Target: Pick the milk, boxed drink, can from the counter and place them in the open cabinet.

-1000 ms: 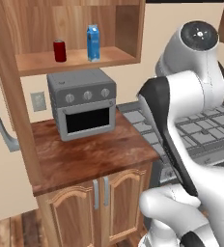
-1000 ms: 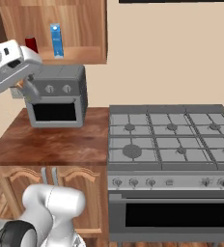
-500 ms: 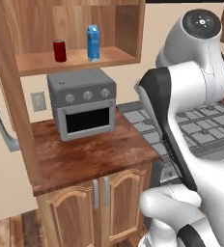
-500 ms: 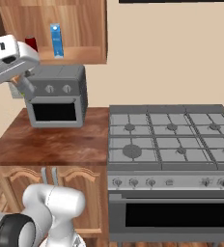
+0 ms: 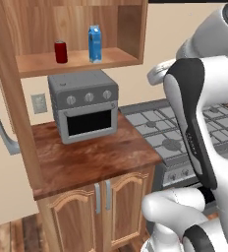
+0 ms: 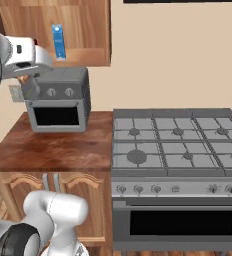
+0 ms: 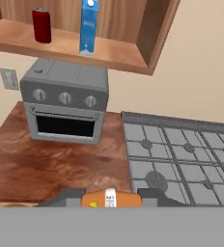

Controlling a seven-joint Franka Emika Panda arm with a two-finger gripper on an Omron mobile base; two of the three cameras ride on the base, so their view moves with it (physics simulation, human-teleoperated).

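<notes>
The small orange boxed drink [image 7: 111, 198] sits between my dark fingertips [image 7: 67, 195] at the bottom of the hand view, with my gripper [image 7: 111, 197] shut on it. I hold it above the reddish-brown counter [image 7: 41, 169], in front of the stove's left edge. The blue milk [image 7: 88, 26] carton and the red can [image 7: 41, 25] stand upright on the shelf of the open cabinet [image 7: 119, 52], the can left of the milk. From the left base view the milk [image 5: 95, 44] and can [image 5: 61, 51] show on that same shelf [image 5: 37, 65].
A grey toaster oven [image 5: 84, 112] stands on the counter [image 5: 96, 157] directly under the cabinet shelf. A gas stove [image 6: 178, 145] adjoins the counter on the right. The fridge door with its grey bar handle [image 5: 0, 125] hangs at the left.
My arm has lifted and swung a little to the right with the boxed drink still held. Milk and can have not moved.
</notes>
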